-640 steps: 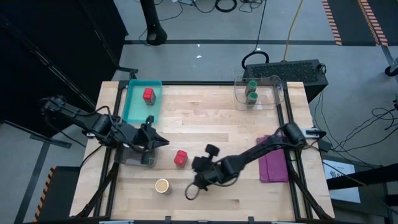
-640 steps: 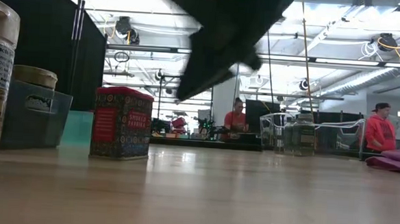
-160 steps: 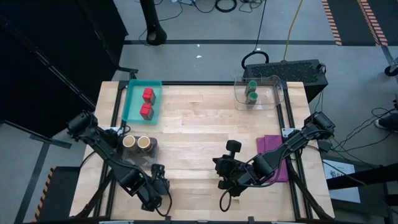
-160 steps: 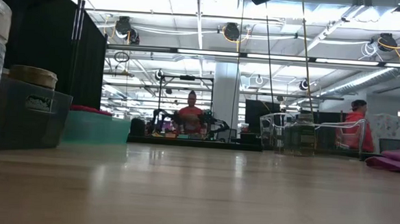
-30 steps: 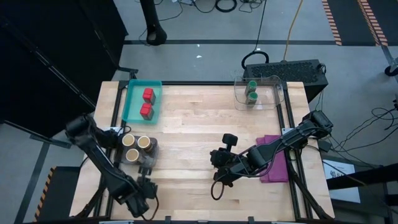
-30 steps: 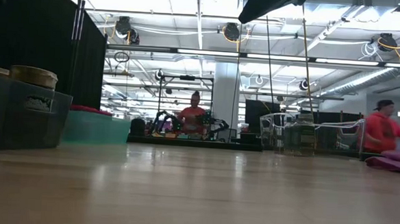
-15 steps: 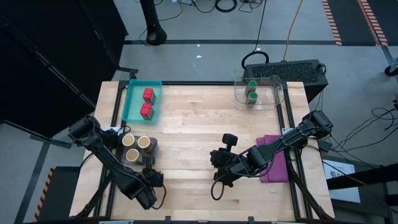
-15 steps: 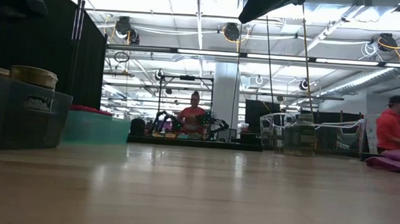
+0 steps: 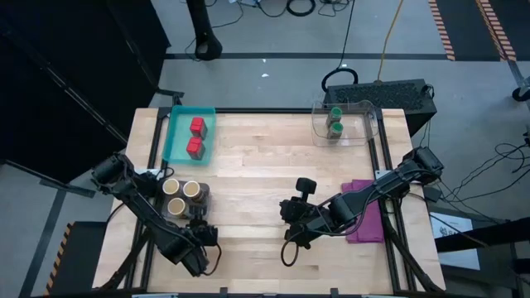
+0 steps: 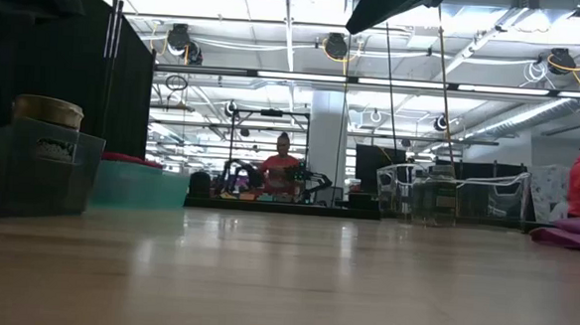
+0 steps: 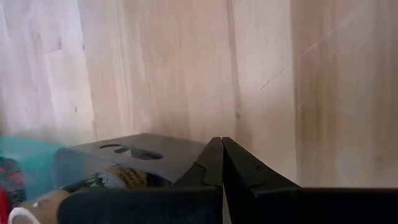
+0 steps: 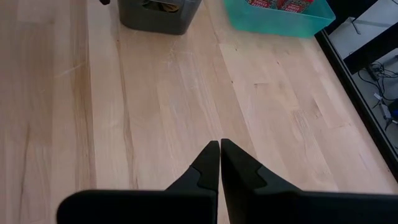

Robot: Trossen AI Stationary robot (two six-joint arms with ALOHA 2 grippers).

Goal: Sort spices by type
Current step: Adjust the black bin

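The left gripper (image 9: 197, 240) is hovering over the near part of the table (image 9: 265, 157), fingers pressed together and holding nothing. Just beyond it, the grey bin (image 9: 184, 199) is holding the tan jars (image 9: 184, 190): three cream tops are showing from above, the third at the bin's near edge, beside the arm. Farther beyond the gripper, on the same side, the teal tray (image 9: 178, 141) is carrying the two red jars (image 9: 195, 137), one behind the other.

Moving right, the right gripper (image 9: 291, 234) is idling mid-table, fingers closed flat against each other, empty too. Far beyond it and towards its own side, the clear bin (image 9: 364, 124) is holding the two green-lidded jars (image 9: 334, 121). Near its arm, the purple cloth (image 9: 369, 223) is lying flat.

So every type is looking grouped, and no loose jar is showing on the boards. My read: the sorting is finishing and both arms are clearing off. The next move probably calls for nothing more than drawing the arms back without knocking the grey bin.

All the jars are standing upright, long axes vertical, lids pointing straight up at the overhead camera; the low view is confirming one tan jar (image 10: 47, 111) upright in its bin.
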